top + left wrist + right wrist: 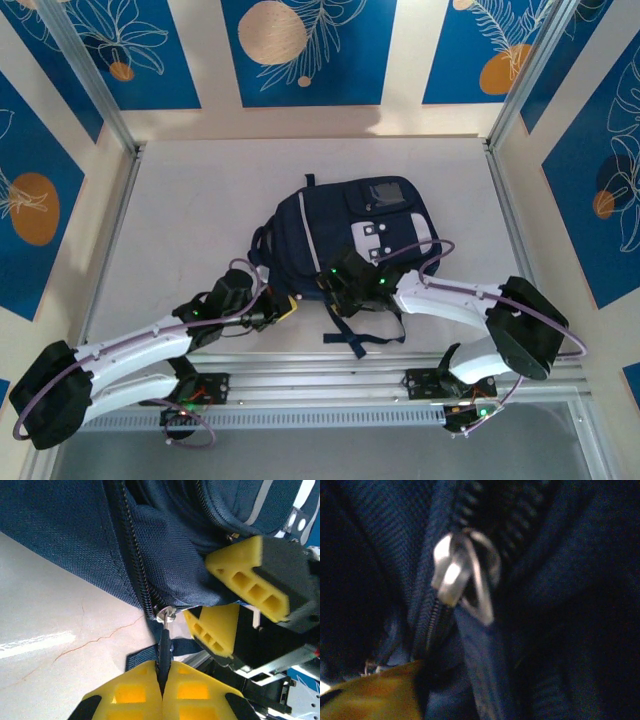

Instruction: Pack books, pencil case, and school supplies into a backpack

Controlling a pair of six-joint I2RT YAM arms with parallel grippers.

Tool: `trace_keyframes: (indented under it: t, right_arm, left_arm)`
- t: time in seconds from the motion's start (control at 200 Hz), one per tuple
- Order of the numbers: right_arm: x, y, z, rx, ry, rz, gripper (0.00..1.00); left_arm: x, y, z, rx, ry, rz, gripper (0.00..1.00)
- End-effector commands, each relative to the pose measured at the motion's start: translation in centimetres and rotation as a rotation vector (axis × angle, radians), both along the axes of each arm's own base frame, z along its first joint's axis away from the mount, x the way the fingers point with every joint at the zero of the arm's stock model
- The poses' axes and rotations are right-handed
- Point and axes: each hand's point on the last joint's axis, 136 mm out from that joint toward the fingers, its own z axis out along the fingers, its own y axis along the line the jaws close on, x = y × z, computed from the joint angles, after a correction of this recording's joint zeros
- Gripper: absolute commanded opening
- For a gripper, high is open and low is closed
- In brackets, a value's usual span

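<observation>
One navy backpack [330, 225] lies on the table [180, 220], with two grippers at its near edge. The left gripper [162, 669] has its two yellow fingers pressed together on one dark zipper pull [164, 647]. One silver slider [165, 613] sits just beyond its fingertips. Up and to the right of it, the right gripper [199, 590] pinches a fold of backpack fabric between its two yellow fingers, which are narrowly parted.

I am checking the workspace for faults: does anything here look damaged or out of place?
A thin brownish crack runs across the white table, just beside the backpack. Nothing else stands out.
</observation>
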Motion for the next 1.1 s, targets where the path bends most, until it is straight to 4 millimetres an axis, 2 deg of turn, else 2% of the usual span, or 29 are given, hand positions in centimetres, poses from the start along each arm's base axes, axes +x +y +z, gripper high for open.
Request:
trace_keyframes:
  t: [0.0, 0.13, 0.205, 0.52, 0.82, 1.095]
  right_arm:
    - [1.3, -2.2, -2.0, -0.048, -0.011, -0.102, 0.39]
    - [1.6, -3.1, -2.0, -0.073, -0.023, -0.109, 0.11]
    - [1.3, -3.5, -2.0, -0.083, -0.023, -0.11, 0.0]
    - [0.3, -5.6, -2.6, -0.11, -0.014, -0.139, 0.0]
    - [-0.3, -7.5, -3.2, -0.119, -0.011, -0.155, 0.0]
    - [-0.6, -9.1, -2.5, -0.125, -0.043, -0.117, 0.0]
  left_arm:
    - [0.6, 0.8, 0.0, 0.007, 0.001, 0.055, 0.0]
    - [1.1, 1.4, -0.6, 0.031, -0.003, 0.088, 0.0]
    - [1.4, 1.6, -0.8, 0.051, -0.013, 0.099, 0.0]
    - [2.9, 2.8, -1.6, 0.104, -0.031, 0.144, 0.0]
    - [4.1, 5.3, -1.5, 0.138, -0.046, 0.192, 0.0]
    - [5.4, 6.6, -2.4, 0.186, -0.038, 0.193, 0.0]
